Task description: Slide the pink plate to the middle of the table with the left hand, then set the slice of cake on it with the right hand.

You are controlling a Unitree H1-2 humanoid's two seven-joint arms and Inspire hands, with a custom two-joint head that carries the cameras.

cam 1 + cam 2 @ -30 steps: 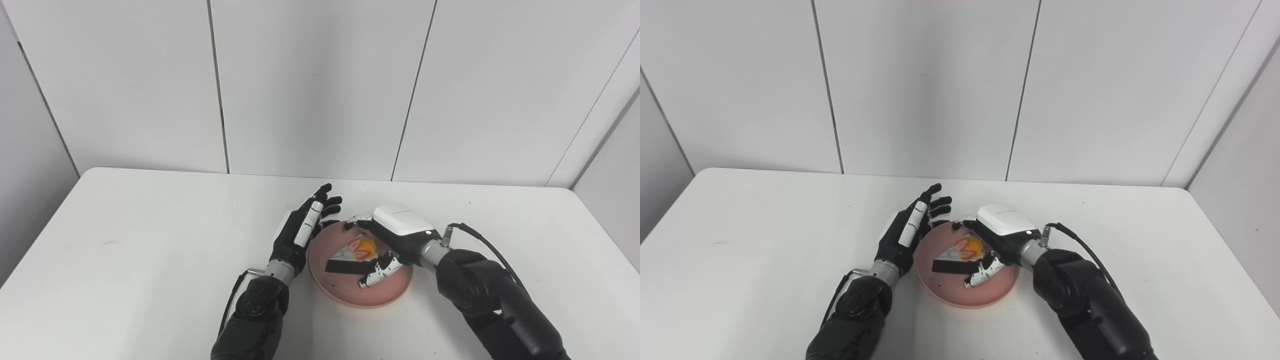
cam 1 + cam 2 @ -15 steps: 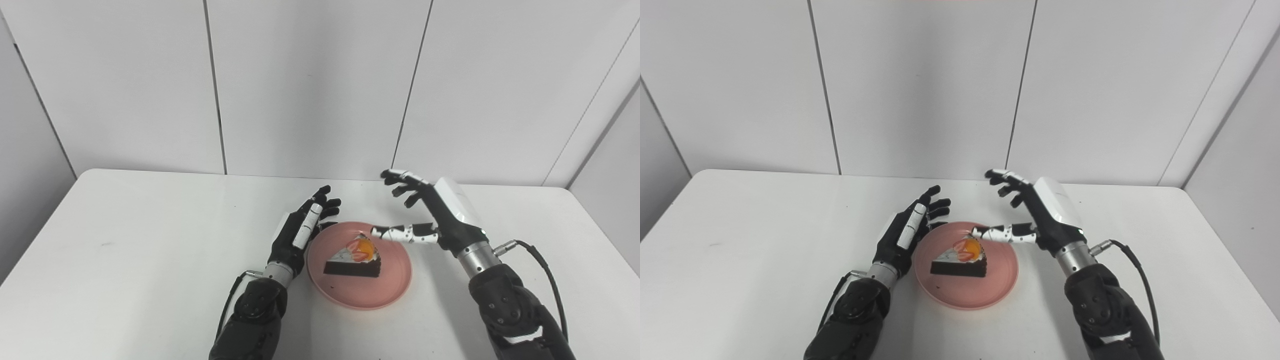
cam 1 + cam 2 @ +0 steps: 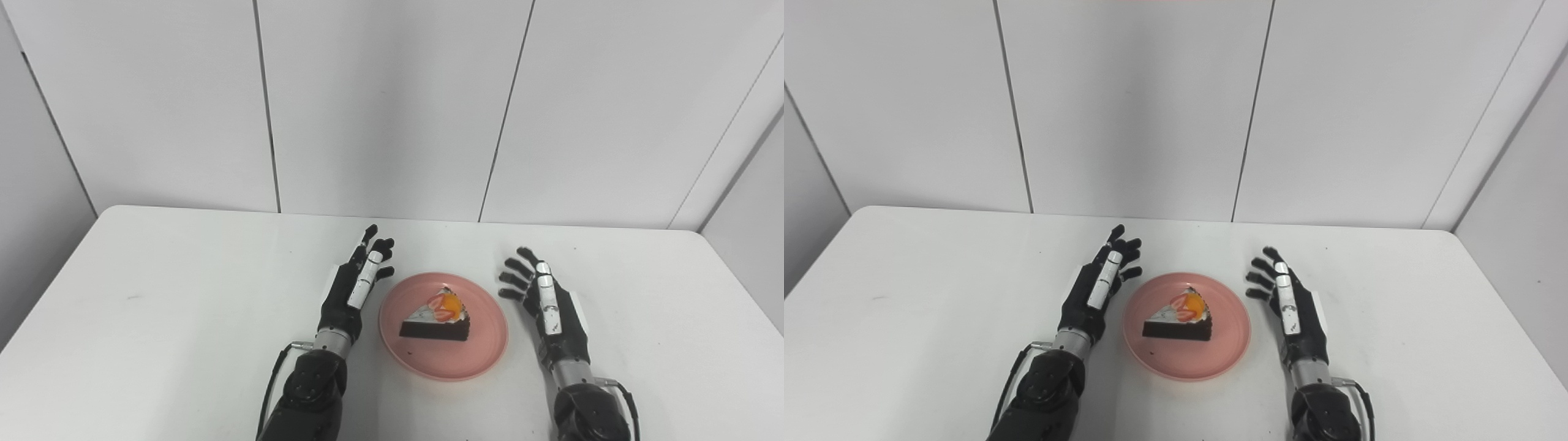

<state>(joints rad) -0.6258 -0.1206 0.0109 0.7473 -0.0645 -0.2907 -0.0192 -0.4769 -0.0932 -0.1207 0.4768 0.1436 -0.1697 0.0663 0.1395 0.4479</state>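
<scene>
With the slice of cake [image 3: 436, 317] resting on the pink plate [image 3: 484, 346] at lower centre of the counter [image 3: 184, 306], you see the left hand [image 3: 354, 289] and right hand [image 3: 548, 303] flanking it, fingers spread and empty; a careless withdrawal could nudge the plate off centre.

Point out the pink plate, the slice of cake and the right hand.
pink plate [image 3: 471, 358]: left eye view, bare near rim.
slice of cake [image 3: 433, 329]: left eye view, dark side.
right hand [image 3: 1295, 312]: right eye view, back of hand.
</scene>
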